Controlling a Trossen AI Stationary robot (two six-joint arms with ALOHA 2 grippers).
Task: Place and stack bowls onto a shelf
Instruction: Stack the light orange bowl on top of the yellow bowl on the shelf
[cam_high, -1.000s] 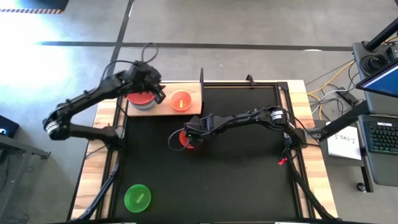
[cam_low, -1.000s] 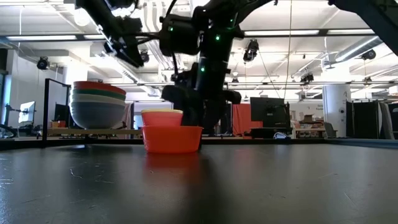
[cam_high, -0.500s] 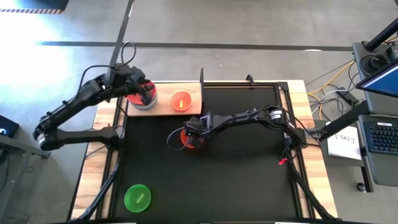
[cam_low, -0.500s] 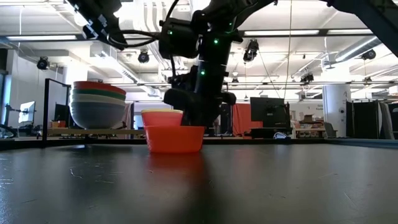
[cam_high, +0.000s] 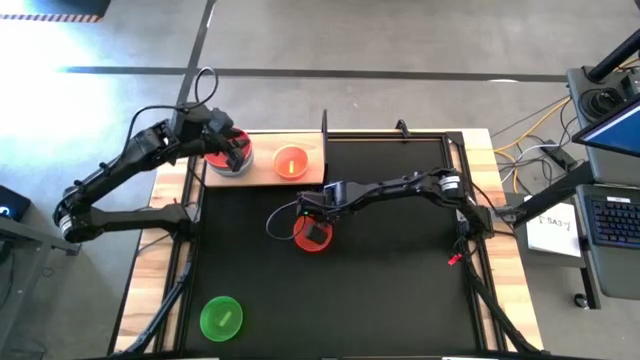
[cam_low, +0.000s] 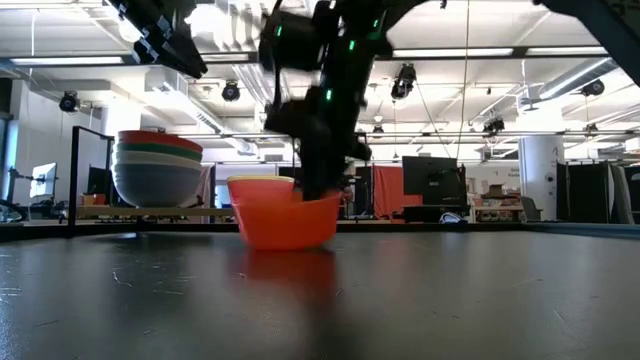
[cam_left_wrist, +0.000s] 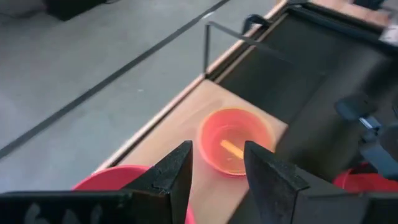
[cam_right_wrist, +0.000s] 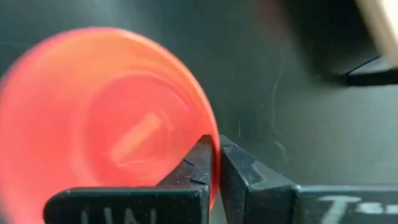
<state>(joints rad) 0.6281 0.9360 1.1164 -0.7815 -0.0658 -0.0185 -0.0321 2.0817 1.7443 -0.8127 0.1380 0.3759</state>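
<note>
The wooden shelf (cam_high: 262, 175) stands at the mat's far left. On its left end is a stack of bowls (cam_high: 226, 160) with a red bowl on top. An orange bowl (cam_high: 290, 161) sits alone beside the stack. My left gripper (cam_high: 232, 150) hovers open above the stack, and nothing is between its fingers (cam_left_wrist: 177, 171). Near the mat's middle, my right gripper (cam_high: 317, 233) is shut on a red-orange bowl (cam_low: 287, 218). A green bowl (cam_high: 221, 317) rests on the mat near its front left corner. My right gripper has the red-orange bowl's rim (cam_right_wrist: 209, 127) pinched, one finger inside the bowl and one outside. The fingers come from above and point down. The bowl is tilted, its held side higher. Its lower edge still touches the mat.
A thin black upright (cam_high: 324, 135) stands at the shelf's right end. The black mat (cam_high: 400, 290) fills most of the table. Cables and a desk with a keyboard (cam_high: 615, 215) lie beyond the table's right edge.
My right gripper has shut on the red-orange bowl's rim and drawn the bowl a little toward the table's near edge. The bowl now sits tilted. My left gripper has pulled back from over the shelf's middle toward the table's left edge and has stopped above the stack.
</note>
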